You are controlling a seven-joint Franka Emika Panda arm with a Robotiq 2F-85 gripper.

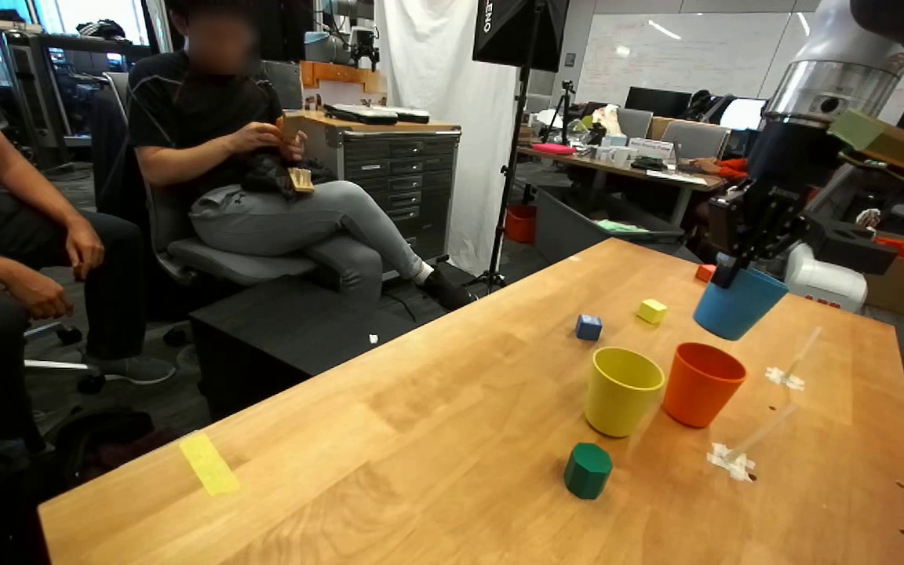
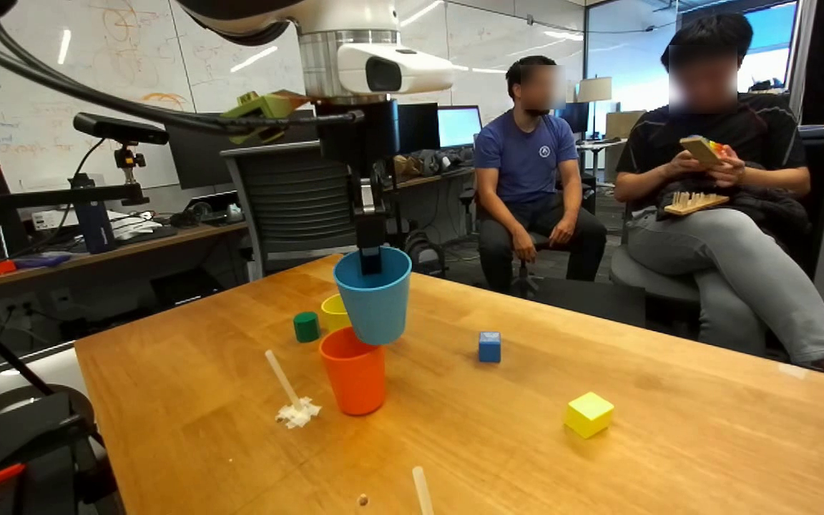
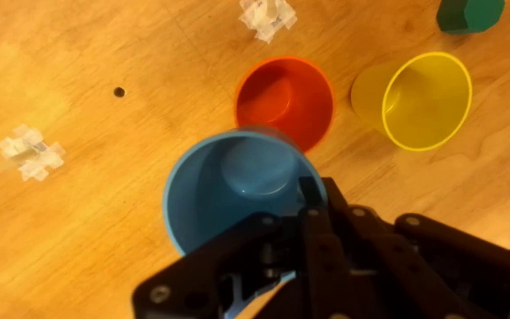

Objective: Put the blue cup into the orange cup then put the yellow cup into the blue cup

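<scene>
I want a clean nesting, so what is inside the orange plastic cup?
The wrist view shows only bare wall and floor inside the orange plastic cup. The blue plastic cup, held higher in the claw, hides one side of that opening.

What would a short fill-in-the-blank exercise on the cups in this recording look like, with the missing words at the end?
1. The hand pinches the wall of the blue cup from outside and ____.
2. In the wrist view, the orange cup is partly hidden by the ____ cup.
3. The block nearest the yellow cup is coloured ____.
4. The orange cup stands with its mouth facing ____.
Missing words: inside; blue; green; up.
</scene>
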